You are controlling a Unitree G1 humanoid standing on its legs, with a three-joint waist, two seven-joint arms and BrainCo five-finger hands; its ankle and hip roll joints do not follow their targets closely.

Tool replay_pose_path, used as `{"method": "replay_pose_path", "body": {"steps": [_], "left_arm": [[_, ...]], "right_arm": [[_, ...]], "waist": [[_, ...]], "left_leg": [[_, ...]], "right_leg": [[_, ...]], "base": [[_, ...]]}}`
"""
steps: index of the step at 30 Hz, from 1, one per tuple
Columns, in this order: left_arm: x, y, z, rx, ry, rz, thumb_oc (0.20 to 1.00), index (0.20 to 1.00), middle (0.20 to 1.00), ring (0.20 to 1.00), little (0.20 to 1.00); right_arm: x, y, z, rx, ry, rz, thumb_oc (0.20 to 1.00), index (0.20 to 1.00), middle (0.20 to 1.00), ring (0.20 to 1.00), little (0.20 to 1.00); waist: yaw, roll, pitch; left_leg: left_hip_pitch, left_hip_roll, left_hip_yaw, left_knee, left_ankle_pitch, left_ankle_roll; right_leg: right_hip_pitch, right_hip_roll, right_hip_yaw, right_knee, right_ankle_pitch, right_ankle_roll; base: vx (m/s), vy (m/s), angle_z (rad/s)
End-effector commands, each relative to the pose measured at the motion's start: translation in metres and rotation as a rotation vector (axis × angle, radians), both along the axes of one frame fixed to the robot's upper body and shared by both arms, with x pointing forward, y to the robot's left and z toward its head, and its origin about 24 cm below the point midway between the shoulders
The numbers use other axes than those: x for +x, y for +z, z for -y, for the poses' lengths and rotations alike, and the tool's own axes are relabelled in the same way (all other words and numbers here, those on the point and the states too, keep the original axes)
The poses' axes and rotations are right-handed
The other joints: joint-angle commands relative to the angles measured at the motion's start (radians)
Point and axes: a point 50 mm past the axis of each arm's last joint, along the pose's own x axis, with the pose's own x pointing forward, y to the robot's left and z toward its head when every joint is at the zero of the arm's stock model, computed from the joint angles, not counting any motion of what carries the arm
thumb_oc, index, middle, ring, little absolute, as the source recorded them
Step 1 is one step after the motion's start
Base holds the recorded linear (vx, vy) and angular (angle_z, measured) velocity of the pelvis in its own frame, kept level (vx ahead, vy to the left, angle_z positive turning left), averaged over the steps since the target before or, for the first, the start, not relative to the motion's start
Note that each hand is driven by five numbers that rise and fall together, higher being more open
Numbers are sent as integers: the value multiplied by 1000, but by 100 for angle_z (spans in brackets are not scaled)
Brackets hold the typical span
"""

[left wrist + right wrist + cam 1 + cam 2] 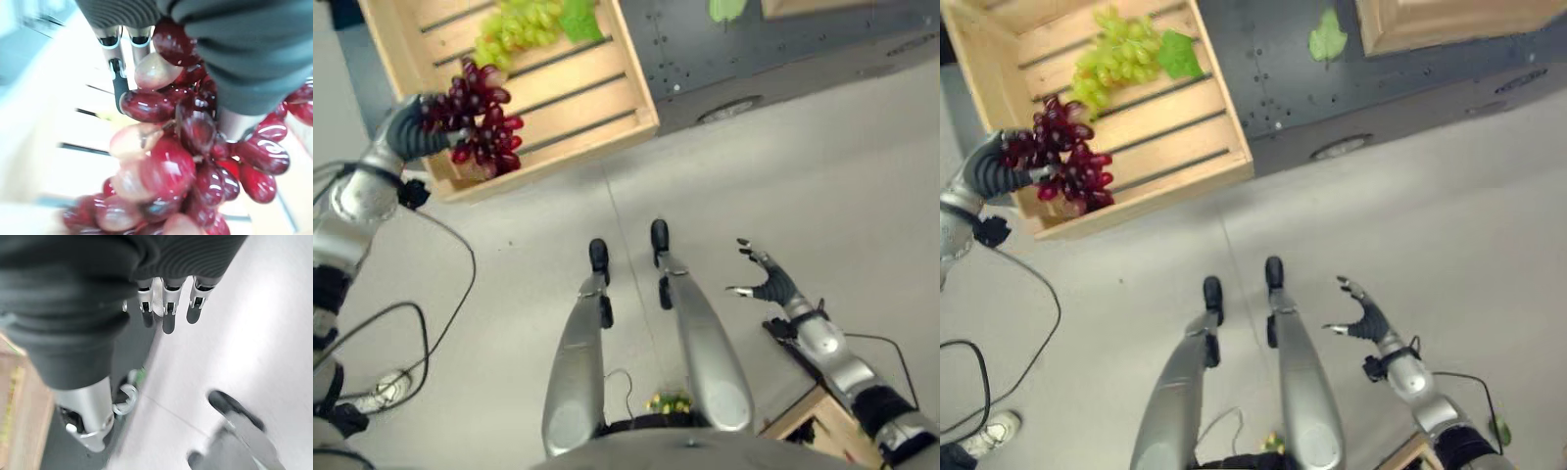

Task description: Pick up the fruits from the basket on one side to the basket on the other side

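left hand (411, 127): clenched round red grapes (481, 119), held over near corner of wooden crate (597, 98) | green grapes (517, 27) lie in crate | right hand (771, 281): fingers spread, holding nothing, above floor (783, 166)

Bare slats in wooden crate (597, 93) beside green grapes (517, 27) — crate walls around.

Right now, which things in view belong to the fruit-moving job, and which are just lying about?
Job:
red grapes, held by the left hand
green grapes
wooden crate
second wooden crate

Lying about:
loose green leaf
right hand, idle over the floor
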Motion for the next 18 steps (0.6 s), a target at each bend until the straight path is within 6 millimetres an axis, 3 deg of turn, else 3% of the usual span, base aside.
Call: {"method": "replay_pose_path", "body": {"steps": [1,4,11,16,17,18], "left_arm": [[-11,52,4,-157,-106,268,200,200,200,200,200],[-21,41,0,-293,-131,293,200,200,200,200,200],[-29,27,-2,-407,-155,288,200,200,200,200,200],[-30,16,8,-412,-227,222,200,200,200,200,200],[-30,16,8,-414,-227,222,200,200,200,200,200],[-29,14,10,-423,-250,203,200,200,200,200,200]], "right_arm": [[-3,14,6,31,-7,56,1000,1000,1000,1000,1000],[-2,19,13,25,-28,69,1000,1000,1000,1000,1000],[-1,28,17,38,-24,84,1000,1000,1000,1000,1000],[13,68,25,92,92,140,1000,1000,1000,1000,1000],[13,68,26,92,93,139,1000,1000,1000,1000,1000],[19,85,28,85,143,157,1000,1000,1000,1000,1000]], "waist": [[-8,15,5],[4,8,5],[11,-2,-59],[16,-18,-131],[16,-18,-130],[17,-22,-144]], "left_leg": [[70,5,-12,-7,-36,-16],[175,5,-24,-12,-54,-17],[237,4,-37,-23,-66,-15],[288,9,-43,-36,-76,-14],[289,9,-43,-37,-76,-14],[302,9,-45,-42,-77,-16]], "right_leg": [[113,-16,13,-30,-45,142],[223,-21,-3,-36,-64,142],[293,-23,-16,-46,-80,143],[341,-17,-21,-52,-92,143],[342,-17,-22,-52,-92,143],[354,-16,-22,-56,-94,142]], "base": [[57,5,10],[57,5,6],[60,9,13],[71,3,0],[54,1,-2],[91,-3,-2]]}}
